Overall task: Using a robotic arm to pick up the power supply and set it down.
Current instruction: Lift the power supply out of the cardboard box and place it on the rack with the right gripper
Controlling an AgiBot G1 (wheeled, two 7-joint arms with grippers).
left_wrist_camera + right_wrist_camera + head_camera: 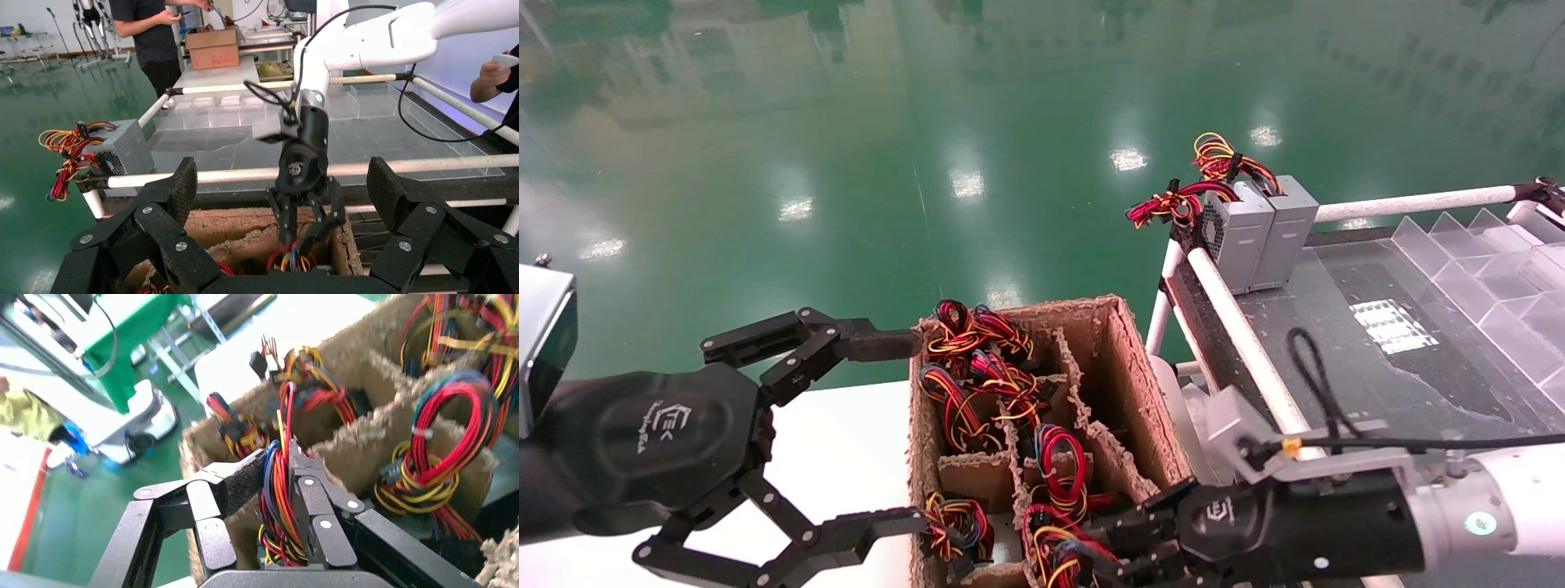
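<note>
Green glossy floor behind; a divided cardboard box [1128, 384] sits front and centre, its cells holding wire-topped units. Right gripper [278, 502] is down at the near cells, jaws pinching the wire bundle [278, 478] of a power supply [1054, 551], whose body is hidden. Left gripper [878, 433] waits left of the box, jaws spread. Likely a heavy, rigid casing on slack, slippery wires; gripping the casing would be surer.

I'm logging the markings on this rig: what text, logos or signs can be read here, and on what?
White logo with small lettering on the black left gripper palm: too small to read.
Small white logo on the black right gripper wrist: a symbol only, no readable words.
Brown cardboard box on the far table: faint red print, too blurred to read.
No other text is visible.
</note>
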